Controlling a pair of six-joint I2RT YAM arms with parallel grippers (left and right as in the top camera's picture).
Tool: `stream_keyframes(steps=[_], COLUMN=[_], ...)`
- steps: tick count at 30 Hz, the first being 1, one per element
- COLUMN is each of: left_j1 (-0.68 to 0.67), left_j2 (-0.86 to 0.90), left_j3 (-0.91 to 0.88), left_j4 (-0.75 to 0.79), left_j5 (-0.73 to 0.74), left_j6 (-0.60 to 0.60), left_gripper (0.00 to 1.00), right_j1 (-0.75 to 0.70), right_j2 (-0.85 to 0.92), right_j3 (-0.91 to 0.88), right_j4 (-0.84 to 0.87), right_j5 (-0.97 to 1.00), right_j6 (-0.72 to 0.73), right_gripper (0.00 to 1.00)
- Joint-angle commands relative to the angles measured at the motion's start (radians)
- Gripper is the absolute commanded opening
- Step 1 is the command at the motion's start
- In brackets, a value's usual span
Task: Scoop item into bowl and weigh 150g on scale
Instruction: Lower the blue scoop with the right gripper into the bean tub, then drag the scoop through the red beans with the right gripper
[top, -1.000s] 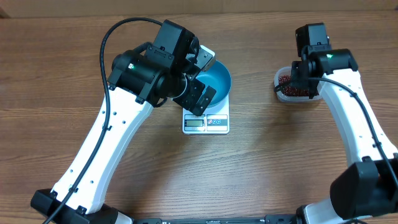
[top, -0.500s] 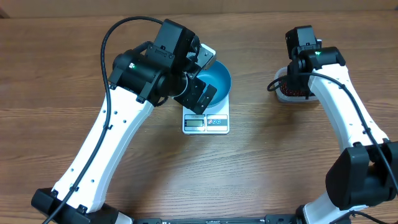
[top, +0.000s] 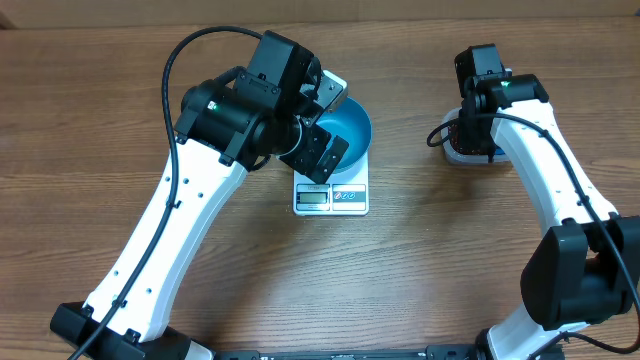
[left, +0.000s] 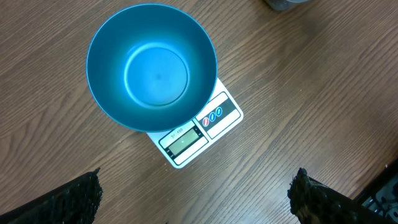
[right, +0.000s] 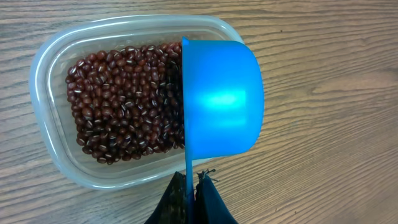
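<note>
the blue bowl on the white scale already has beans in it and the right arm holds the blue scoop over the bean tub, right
No: the round, deep blue bowl on the flat white square scale is empty, as the left wrist view shows. The right gripper does hold the small blue plastic scoop over the clear plastic tub of dark red-brown beans.

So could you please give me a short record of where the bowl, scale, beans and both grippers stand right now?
bowl: blue, empty, on the scale
scale: white, on the wooden table
beans: in the clear tub
scoop: blue, on its side over the clear tub
left gripper: open, above the bowl, holding nothing
right gripper: shut on the scoop's handle
</note>
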Motion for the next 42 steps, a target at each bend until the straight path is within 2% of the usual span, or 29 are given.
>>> stream_keyframes(steps=[1,32,42], left_j1=[0.002,0.002,0.002], left_j2=[0.010,0.010,0.010], left_j3=[-0.009,-0.009,-0.009], left_j4=[0.004,0.003,0.003], left_j5=[0.011,0.011,0.011], left_j6=[0.019,0.019,0.019], left_gripper=[0.99,1.00,1.00], right_j1=[0.002,0.001,-0.071], right_j2=[0.013,0.037,0.037], right_j3=[0.030,0.030,0.030], right_j4=[-0.009,-0.027,-0.020], right_j5=[-0.011,-0.248,-0.425], right_j6=[-0.004,-0.003,-0.003], right_gripper=[0.04,0.04,0.04])
